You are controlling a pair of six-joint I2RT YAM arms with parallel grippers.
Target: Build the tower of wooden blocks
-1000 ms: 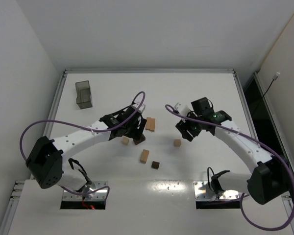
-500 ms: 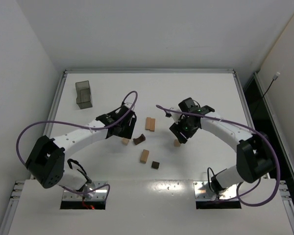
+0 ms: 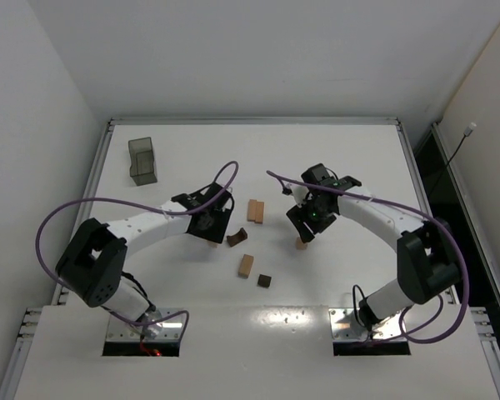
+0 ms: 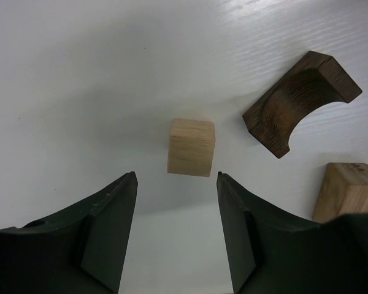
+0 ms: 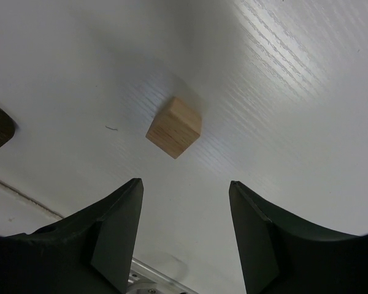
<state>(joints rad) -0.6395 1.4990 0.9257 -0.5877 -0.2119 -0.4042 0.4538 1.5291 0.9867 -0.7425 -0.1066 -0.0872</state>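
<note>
Facing left pincer [image 4: 175,184], overhead-hidden cube [image 4: 191,147]

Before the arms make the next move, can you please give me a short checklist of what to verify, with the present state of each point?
1. Left gripper open and empty: ok.
2. Small light tan wooden cube in line with the left gap: ok, it lies just ahead of the gripper.
3. Dark brown arch-shaped wooden block apart from that cube: ok.
4. Right gripper open and empty: ok.
5. Second light tan wooden cube square to the right jaws: not ok, it sits turned.
6. Both grippers low enough to close on the cubes: cannot tell.
</note>
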